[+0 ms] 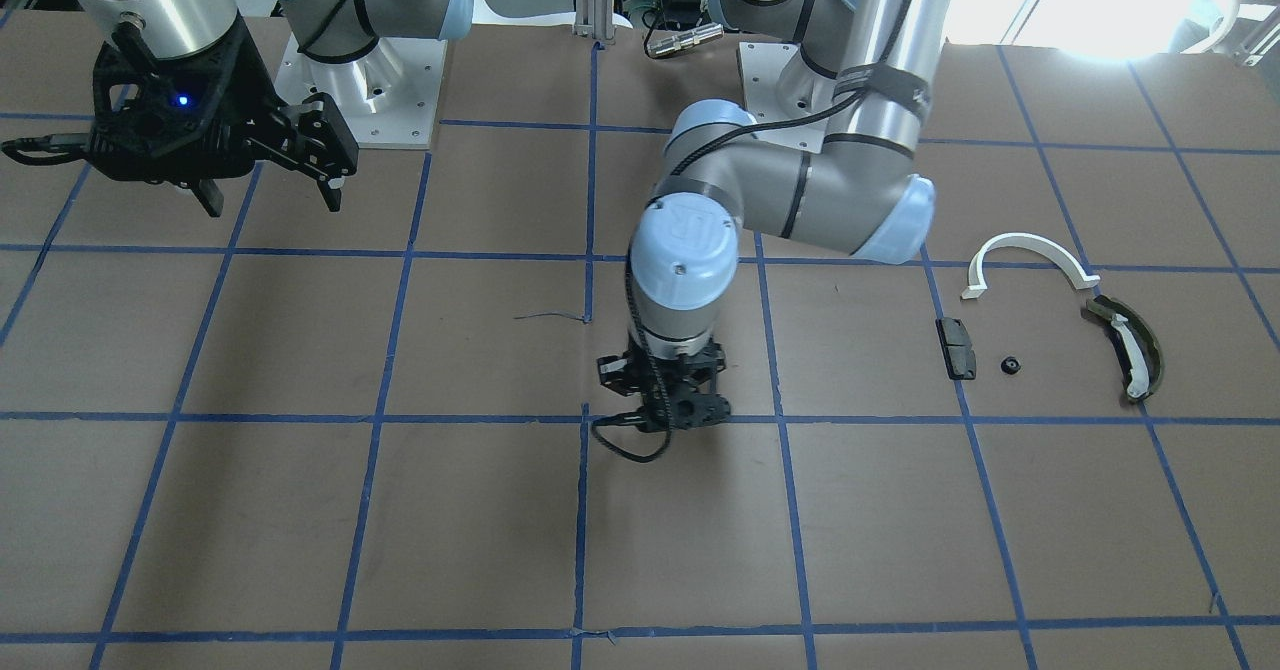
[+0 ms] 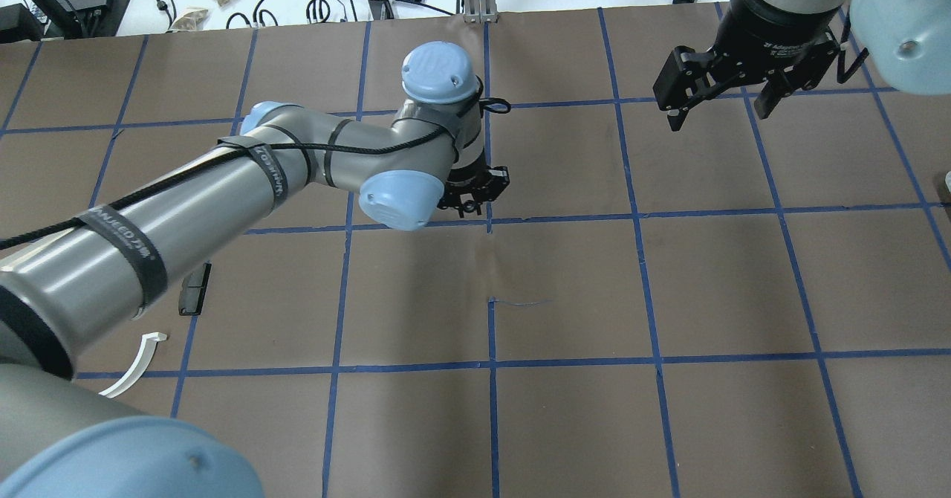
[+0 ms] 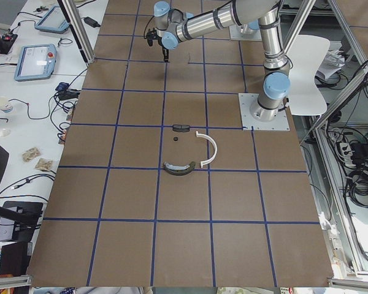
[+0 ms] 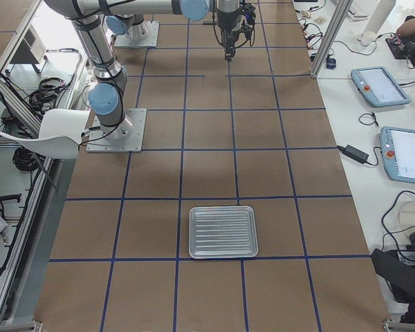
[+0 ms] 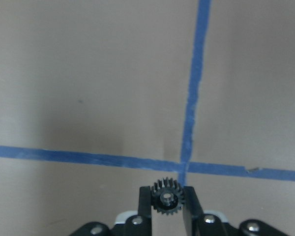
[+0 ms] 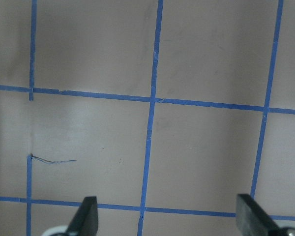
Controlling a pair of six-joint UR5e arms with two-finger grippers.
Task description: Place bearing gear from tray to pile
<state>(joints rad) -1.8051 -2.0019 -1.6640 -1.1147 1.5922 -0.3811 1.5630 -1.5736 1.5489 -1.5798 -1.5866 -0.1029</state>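
Note:
My left gripper [image 1: 665,412] hangs low over the middle of the table and is shut on a small black toothed gear [image 5: 167,198], held between its two fingertips above a tape crossing. The pile lies to the robot's left: a white half-ring arc [image 1: 1030,253], a dark olive curved piece with a white strip [image 1: 1130,350], a small black block [image 1: 957,347] and a tiny black part [image 1: 1011,364]. The gripper is about two grid cells from the pile. The ribbed metal tray [image 4: 221,232] shows in the exterior right view. My right gripper [image 1: 270,195] is open, empty and raised.
The table is brown paper with a grid of blue tape lines [image 2: 490,223]. The two arm bases [image 1: 360,80] stand on plates at the robot's edge. Cables and small items [image 2: 327,0] lie beyond the far edge. A short thin wire [image 1: 550,317] lies near the centre.

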